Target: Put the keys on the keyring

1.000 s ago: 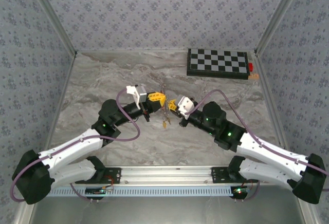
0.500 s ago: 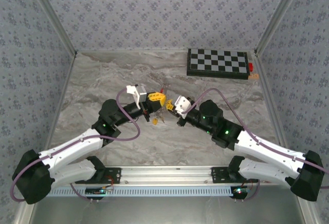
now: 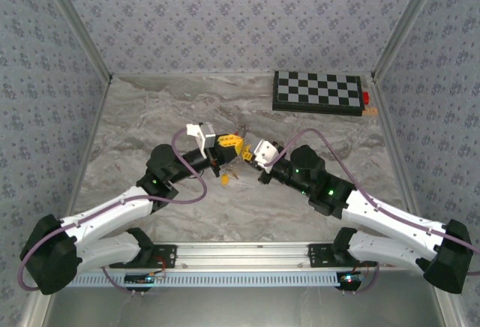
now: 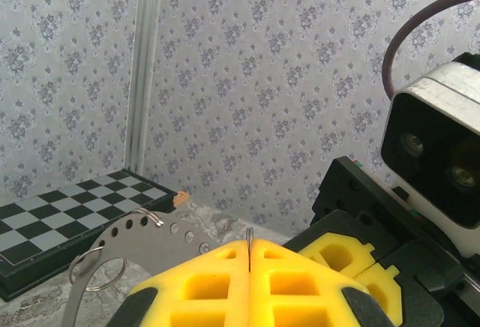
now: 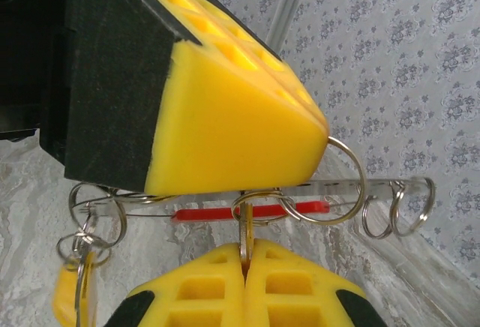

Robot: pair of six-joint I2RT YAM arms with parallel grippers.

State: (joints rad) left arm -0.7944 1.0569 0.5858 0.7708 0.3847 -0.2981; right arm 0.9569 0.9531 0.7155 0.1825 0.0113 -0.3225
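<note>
Right wrist view: the right tool [image 5: 246, 263] is clenched on the tan key [image 5: 244, 238], touching the keyring [image 5: 210, 213], which the clenched left tool [image 4: 248, 263] holds above the counter [image 3: 150, 109]. Seemingly the yellow key [image 5: 66, 298] hangs on already; the tan one likely remains.

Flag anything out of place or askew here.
Nothing looks spilled or damaged. Only a small red block and an orange piece lie loose beside the black-and-white chessboard, near the right wall.

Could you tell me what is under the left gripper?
The keyring: a grey strip with small rings, red part behind; a yellow key hangs at one end. The left gripper covers its pinched spot.
</note>
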